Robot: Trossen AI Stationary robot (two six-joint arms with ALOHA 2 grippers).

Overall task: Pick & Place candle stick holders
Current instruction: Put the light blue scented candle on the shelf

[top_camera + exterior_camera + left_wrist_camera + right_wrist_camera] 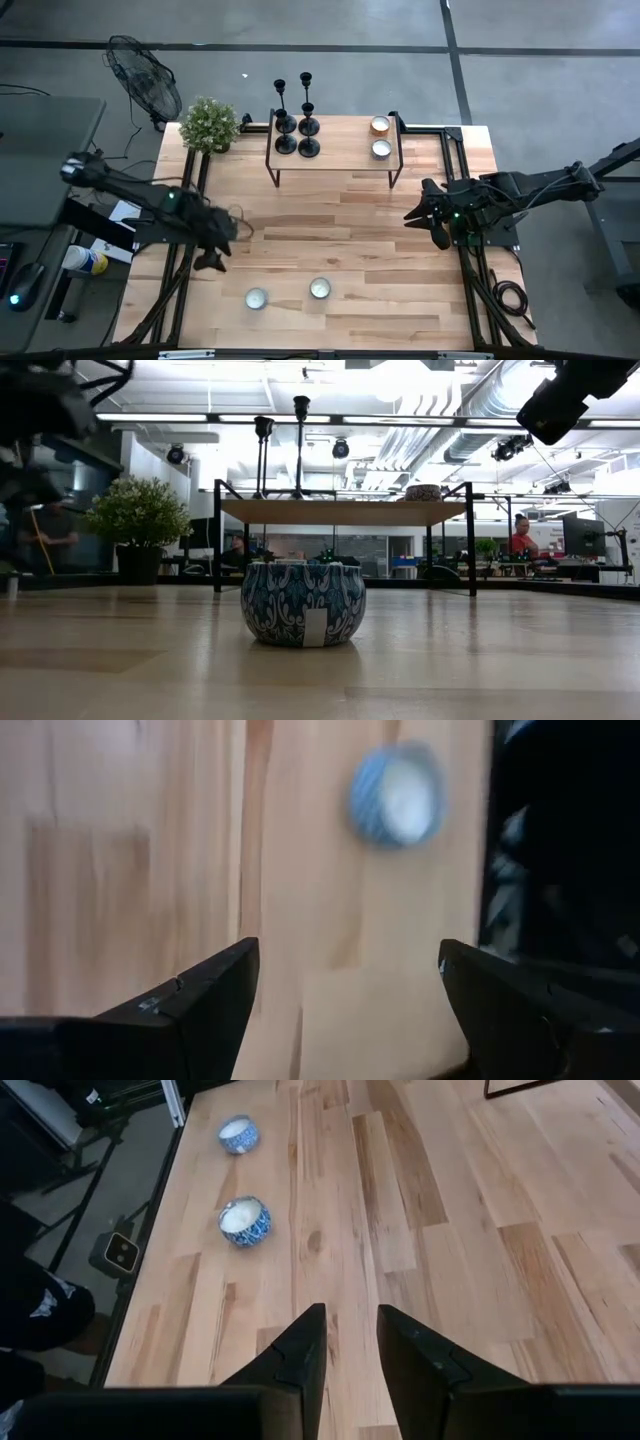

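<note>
Four slim matte-black candle stick holders, each a round base under a thin stem, stand clustered at the left end of a small raised wooden shelf on black legs at the table's far edge; the low view shows only two stems above the shelf. Two low round tealight cups sit at the shelf's right end, and two blue patterned candle tins rest near the front of the pale wood table. The left gripper hovers over the left side with fingers spread and empty, while the right gripper near the right edge has fingers narrowly parted, holding nothing.
</note>
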